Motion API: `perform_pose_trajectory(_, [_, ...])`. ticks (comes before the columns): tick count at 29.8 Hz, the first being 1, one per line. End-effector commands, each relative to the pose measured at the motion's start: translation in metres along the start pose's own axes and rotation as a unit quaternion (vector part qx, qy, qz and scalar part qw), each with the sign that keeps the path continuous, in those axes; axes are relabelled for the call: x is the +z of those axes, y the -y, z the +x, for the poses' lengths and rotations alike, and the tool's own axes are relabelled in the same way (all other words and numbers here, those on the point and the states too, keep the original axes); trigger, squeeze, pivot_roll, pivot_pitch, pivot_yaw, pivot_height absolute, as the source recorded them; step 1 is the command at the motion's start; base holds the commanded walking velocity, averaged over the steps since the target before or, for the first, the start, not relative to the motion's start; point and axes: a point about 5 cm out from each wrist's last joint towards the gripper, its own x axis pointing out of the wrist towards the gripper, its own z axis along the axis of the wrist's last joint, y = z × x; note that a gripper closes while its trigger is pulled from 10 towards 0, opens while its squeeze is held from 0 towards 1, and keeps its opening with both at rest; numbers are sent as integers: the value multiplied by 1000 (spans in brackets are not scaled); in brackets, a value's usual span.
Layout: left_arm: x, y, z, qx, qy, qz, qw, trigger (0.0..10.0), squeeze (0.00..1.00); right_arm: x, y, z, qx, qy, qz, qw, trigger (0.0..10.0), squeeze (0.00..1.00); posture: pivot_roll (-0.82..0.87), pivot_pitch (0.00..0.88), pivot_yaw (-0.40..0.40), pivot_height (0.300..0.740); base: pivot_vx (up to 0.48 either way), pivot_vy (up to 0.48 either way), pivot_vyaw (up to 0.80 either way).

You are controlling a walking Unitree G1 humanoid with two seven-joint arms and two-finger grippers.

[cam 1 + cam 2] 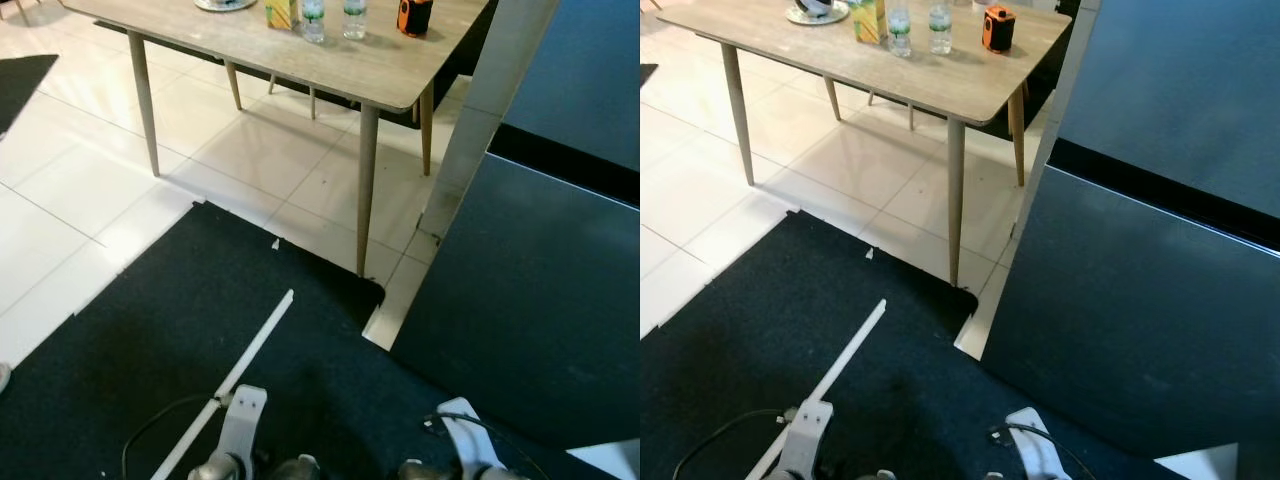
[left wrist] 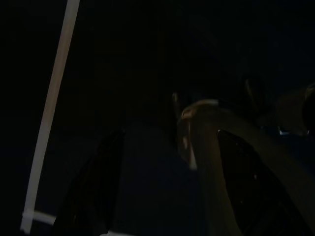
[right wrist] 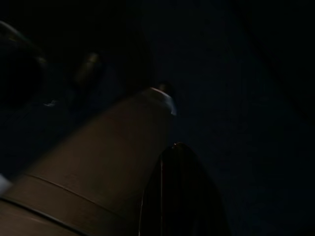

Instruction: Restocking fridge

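Observation:
A dark fridge [image 1: 1160, 300] stands at the right with both doors closed, an upper door [image 1: 1180, 90] above a lower one. Ahead on the left is a wooden table [image 1: 330, 60] carrying two clear water bottles [image 1: 899, 30] [image 1: 939, 28], a yellow-green carton [image 1: 869, 20], an orange-and-black object [image 1: 997, 28] and a plate [image 1: 817, 12]. My left arm [image 1: 240, 430] and right arm [image 1: 465, 440] hang idle at the bottom of the head views, over the mat. Both wrist views are very dark, with only dim shapes to make out.
I stand on a black mat [image 1: 200, 330] crossed by a white tape strip [image 1: 250, 360]. White tile floor [image 1: 80, 180] lies beyond it. A table leg [image 1: 366, 190] stands at the mat's corner, close to the fridge's silver side [image 1: 480, 120]. A cable [image 1: 150, 435] loops near my left arm.

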Motion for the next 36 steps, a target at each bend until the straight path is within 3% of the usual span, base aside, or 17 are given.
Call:
perform_pose_trajectory(1, [-12, 0, -2, 1, -21, -2, 1000, 10000, 0, -9, -5, 0, 2, -13, 17, 1000, 10000, 0, -4, 129, -40, 740, 0, 0, 0])
perform_pose_trajectory(2, [-11, 0, -2, 2, -19, -15, 1000, 10000, 0, -9, -10, 0, 22, -21, 34, 999, 10000, 0, -11, 99, -46, 740, 0, 0, 0])
perform_pose_trajectory(7, [-18, 1, -4, 11, -17, -41, 999, 10000, 0, 13, 1, 2, -2, 23, 20, 1000, 10000, 0, -20, 100, -48, 740, 0, 0, 0])
perform_pose_trajectory(8, [-21, 1, -5, 15, -19, -55, 998, 10000, 0, 19, 8, 1, -13, 38, 30, 999, 10000, 0, -17, 90, -48, 740, 0, 0, 0])
perform_pose_trajectory(10, [-30, -1, -7, 22, -37, -56, 998, 10000, 0, 27, 41, -6, -69, 52, 65, 994, 10000, 0, -9, 86, -35, 740, 0, 0, 0])
perform_pose_trajectory(11, [-30, -1, -7, 22, -37, -56, 998, 10000, 0, 27, 41, -6, -69, 52, 65, 994, 10000, 0, -9, 86, -35, 740, 0, 0, 0])
perform_pose_trajectory(13, [-29, -3, -7, 19, -36, -43, 998, 10000, 0, 28, 63, -13, -109, 59, 98, 987, 10000, 0, 5, 76, -51, 740, 0, 0, 0])
perform_pose_trajectory(17, [-23, -9, -7, 22, -26, -43, 998, 10000, 0, 29, 66, -14, -113, 60, 77, 989, 10000, 0, 5, 58, -59, 740, 0, 0, 0])
perform_pose_trajectory(20, [-17, -19, -8, 31, -16, -48, 998, 10000, 0, 33, 67, -13, -113, 63, 56, 990, 10000, 0, 0, 93, -58, 740, 0, 0, 0])
perform_pose_trajectory(21, [-20, -28, -11, 53, -19, -52, 997, 10000, 0, 32, 64, -13, -129, 57, 25, 990, 10000, 0, -33, 123, -12, 740, 0, 0, 0])
perform_pose_trajectory(22, [-23, -31, -13, 56, -30, -40, 997, 10000, 0, 27, 63, -13, -137, 60, 50, 987, 10000, 0, -14, 84, 17, 740, 0, 0, 0])
perform_pose_trajectory(23, [-23, -31, -13, 56, -30, -40, 997, 10000, 0, 27, 63, -13, -137, 60, 50, 987, 10000, 0, -14, 84, 17, 740, 0, 0, 0])
perform_pose_trajectory(24, [-24, -32, -13, 60, -33, -34, 997, 10000, 0, 25, 62, -13, -143, 65, 82, 984, 10000, 0, -25, 91, 15, 740, 0, 0, 0])
perform_pose_trajectory(26, [-13, -30, -10, 66, -13, -49, 997, 10000, 0, 19, 64, -15, -161, 79, 122, 976, 10000, 0, -1, 97, 4, 740, 0, 0, 0])
perform_pose_trajectory(31, [-9, -20, -6, 56, -6, -50, 997, 10000, 0, 2, 72, -21, -204, 66, 127, 968, 10000, 0, 3, 92, -10, 740, 0, 0, 0])
perform_pose_trajectory(32, [-19, -14, -7, 47, -24, -28, 998, 10000, 0, -9, 79, -25, -203, 54, 165, 964, 10000, 0, -3, 93, -33, 740, 0, 0, 0])
perform_pose_trajectory(36, [-33, -12, -11, 46, -38, -29, 998, 10000, 0, -14, 78, -25, -175, 49, 168, 969, 10000, 0, -9, 98, -49, 740, 0, 0, 0])
